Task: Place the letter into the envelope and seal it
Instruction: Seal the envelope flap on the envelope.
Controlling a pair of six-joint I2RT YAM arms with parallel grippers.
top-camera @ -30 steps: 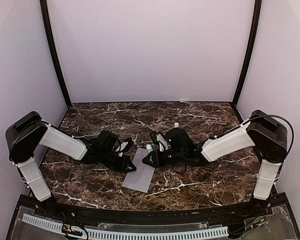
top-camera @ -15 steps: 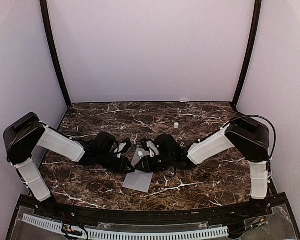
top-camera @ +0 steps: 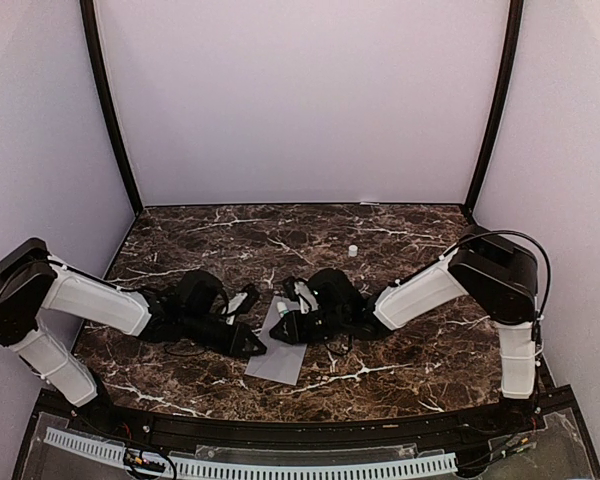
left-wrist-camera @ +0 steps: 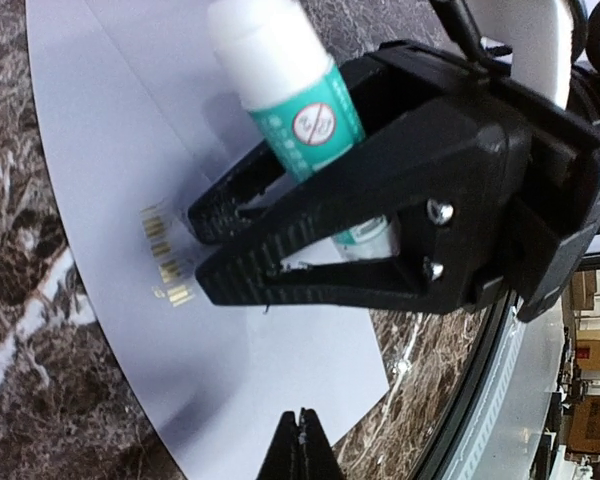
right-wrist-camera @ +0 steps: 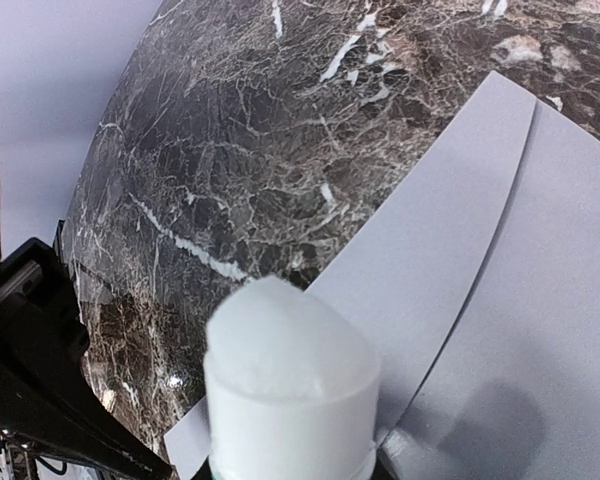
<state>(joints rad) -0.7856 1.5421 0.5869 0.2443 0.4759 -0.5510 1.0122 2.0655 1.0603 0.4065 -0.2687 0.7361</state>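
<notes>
The grey envelope [top-camera: 278, 352] lies flat on the marble, its flap [right-wrist-camera: 450, 240] spread open. My right gripper [top-camera: 286, 327] is shut on a white glue stick with a green label [left-wrist-camera: 298, 95], and it hovers low over the envelope [left-wrist-camera: 110, 140]. The stick's uncapped white tip [right-wrist-camera: 288, 365] points at the flap. My left gripper [left-wrist-camera: 302, 430] is shut and empty. It sits over the envelope's near left edge [top-camera: 255, 346]; whether it touches the paper is unclear. The letter is out of view.
A small white cap [top-camera: 352, 251] stands on the marble table [top-camera: 410, 235] behind the right arm. Faint gold marks [left-wrist-camera: 165, 252] show on the envelope. The black front rail [top-camera: 300, 430] runs along the near edge.
The right arm came down with the glue stick over the envelope, then held still. The left arm's elbow dropped outward and its gripper slid slightly nearer along the envelope's edge.
</notes>
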